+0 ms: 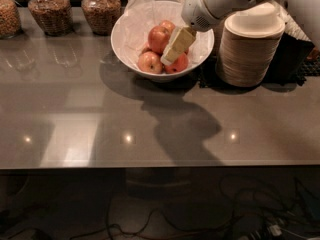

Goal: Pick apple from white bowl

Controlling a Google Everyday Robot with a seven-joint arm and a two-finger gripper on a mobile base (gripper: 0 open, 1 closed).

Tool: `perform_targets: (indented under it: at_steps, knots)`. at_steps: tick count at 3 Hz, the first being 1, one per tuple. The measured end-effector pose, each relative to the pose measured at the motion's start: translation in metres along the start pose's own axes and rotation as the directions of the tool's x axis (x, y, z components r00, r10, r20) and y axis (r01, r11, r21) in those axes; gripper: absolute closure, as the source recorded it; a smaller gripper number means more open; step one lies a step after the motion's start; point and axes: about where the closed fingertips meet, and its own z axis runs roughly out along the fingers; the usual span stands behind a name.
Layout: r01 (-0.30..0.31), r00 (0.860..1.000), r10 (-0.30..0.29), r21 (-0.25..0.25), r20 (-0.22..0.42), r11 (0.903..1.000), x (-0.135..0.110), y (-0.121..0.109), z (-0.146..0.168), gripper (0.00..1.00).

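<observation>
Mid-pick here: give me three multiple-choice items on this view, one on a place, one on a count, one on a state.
1. Where is the gripper?
A) over the white bowl
B) at the far left of the view
C) out of view

2. How many jars stand at the back left?
A) one
B) three
C) five

3. The apple is:
A) cut in half
B) lifted clear of the bowl
C) lying whole in the bowl

Answers:
1 A, it hangs inside the bowl's rim.
2 B, three stand in a row.
3 C, it sits unlifted inside the bowl.
</observation>
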Motion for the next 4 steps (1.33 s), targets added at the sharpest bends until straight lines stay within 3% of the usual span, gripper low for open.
perform_targets:
  at_steps: [1,3,4]
  knots:
    - [-0.003,1.0,0.002,0.04,0.023,0.9992,0.001,-0.005,0.006,0.0]
    - [-0.016,0.998,0.012,0.076,0.057,0.997,0.004,-0.016,0.025,0.42]
    - [-0.017,0.998,0.012,0.076,0.057,0.997,0.004,-0.016,0.025,0.49]
